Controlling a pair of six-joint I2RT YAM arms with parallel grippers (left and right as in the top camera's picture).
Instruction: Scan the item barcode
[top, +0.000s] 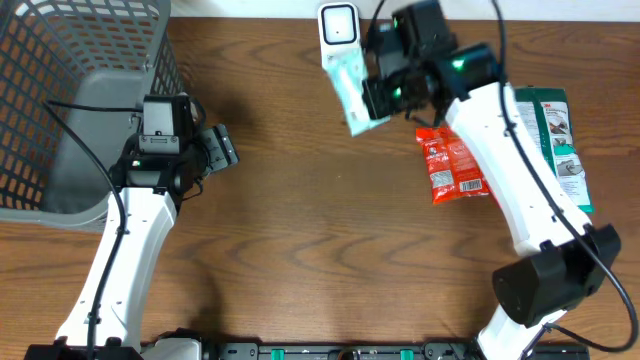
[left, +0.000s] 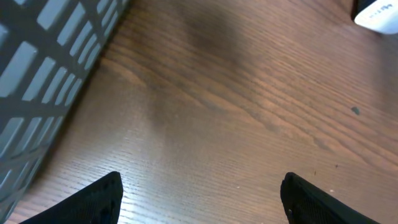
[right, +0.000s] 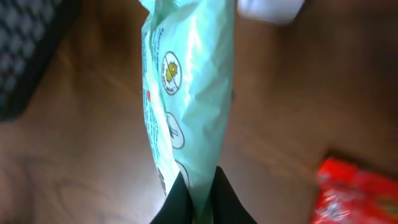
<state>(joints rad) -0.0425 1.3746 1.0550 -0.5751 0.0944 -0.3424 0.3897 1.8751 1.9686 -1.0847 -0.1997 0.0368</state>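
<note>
So the mint-green pouch (top: 350, 92) is up in the top middle of the overhead frame, held off the wooden table (top: 300, 230) right under the white scanner (top: 338, 27). Its long axis runs roughly top to bottom in the picture, tilted a bit so the lower end drifts right, and the upper end points at the scanner. In the right wrist view it stretches straight up the frame away from the fingers (right: 179, 202), with the far end almost reaching the scanner at the top edge. It's thin crinkly plastic film with a soft sheen, a few small round icons printed down one side, and a seam or fold along its length. I can't make out a barcode on the faces that show. The right gripper (right: 199, 183) is clamped tight on the pouch's near end. The left gripper (top: 218, 148) sits center left, jaws spread wide with nothing but bare woodgrain between them, just beside the gray mesh basket (top: 60, 120) in the upper left corner. A glossy red packet (top: 455, 165) lies flat on the table right of center, and a flat green package (top: 558, 140) sits near the right edge.
</note>
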